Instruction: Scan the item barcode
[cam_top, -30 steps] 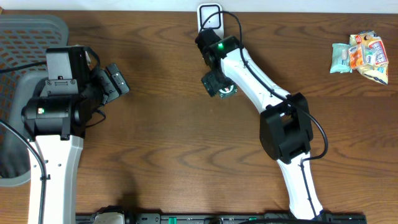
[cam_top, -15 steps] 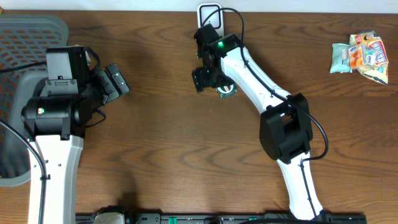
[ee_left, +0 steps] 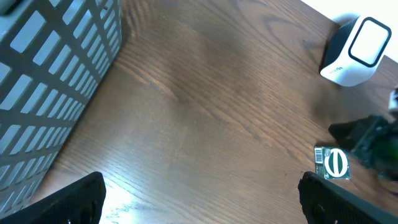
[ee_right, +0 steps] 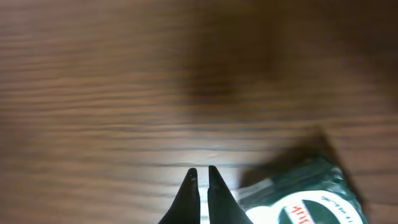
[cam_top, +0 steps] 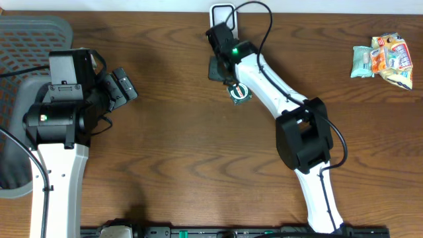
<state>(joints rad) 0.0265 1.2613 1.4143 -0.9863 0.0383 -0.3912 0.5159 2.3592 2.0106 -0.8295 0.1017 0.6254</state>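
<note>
- We read this as a robotics lab bench set up like a shop checkout.
- Two black-and-white robot arms, the left arm [cam_top: 56, 132] and the right arm [cam_top: 301, 139], rise from the near side of a wood-grain table [cam_top: 172, 158], and black cables trail from them.
- A white barcode scanner [cam_top: 223, 16] stands at the far edge.
- A grey mesh shopping basket [cam_top: 26, 33] fills the far left corner.
- Printed snack packets [cam_top: 384, 59] lie at the far right.
- A small green packet [ee_left: 331, 163] with a barcode lies near the scanner.

Dark brown wood-grain table [cam_top: 172, 152] fills the view; grey lattice basket [cam_top: 26, 39] at the table's left edge; lighting even, diffuse.
</note>
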